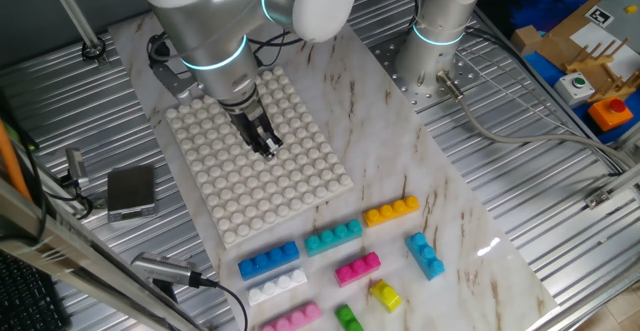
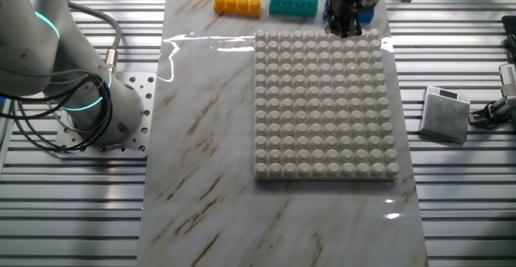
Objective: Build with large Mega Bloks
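The gripper hangs above the big white studded baseplate; its dark fingers look closed together with nothing between them. In the other fixed view the gripper shows over the plate's far edge. The loose bricks lie in front of the plate: an orange bar, a teal bar, a blue bar, a white bar, a magenta brick, a pink bar, a second blue brick, a small yellow brick and a green one. No brick stands on the plate.
The arm's base is bolted beside the marble sheet. A small grey box with cables lies beside the plate. Cardboard and coloured parts sit at the far right. Ribbed metal table surrounds the marble.
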Available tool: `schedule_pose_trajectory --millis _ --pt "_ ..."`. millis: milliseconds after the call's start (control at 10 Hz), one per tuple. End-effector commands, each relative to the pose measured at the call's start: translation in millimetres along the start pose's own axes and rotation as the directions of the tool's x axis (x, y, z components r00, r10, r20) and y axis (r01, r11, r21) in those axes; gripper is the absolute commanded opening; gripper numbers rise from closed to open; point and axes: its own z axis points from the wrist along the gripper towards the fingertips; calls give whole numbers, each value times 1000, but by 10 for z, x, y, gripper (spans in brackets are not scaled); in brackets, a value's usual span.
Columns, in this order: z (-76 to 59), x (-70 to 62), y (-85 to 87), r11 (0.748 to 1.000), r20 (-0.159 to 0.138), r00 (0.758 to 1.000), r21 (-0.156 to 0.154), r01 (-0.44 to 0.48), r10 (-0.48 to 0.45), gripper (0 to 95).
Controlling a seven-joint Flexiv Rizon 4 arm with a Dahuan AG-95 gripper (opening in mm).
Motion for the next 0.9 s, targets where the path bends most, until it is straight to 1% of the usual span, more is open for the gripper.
schedule_pose_trajectory --millis 100,300,600,700,900 --pt "-2 6 -2 1000 1 1000 -1 19 -19 0" --pt "-2 6 -2 999 0 999 -3 37 -37 0" --pt "-2 6 -2 999 -5 999 -4 34 -34 0" --pt "-4 38 18 999 -6 999 -5 40 -40 0" --pt "52 72 161 1000 -3 1000 -5 29 -29 0"
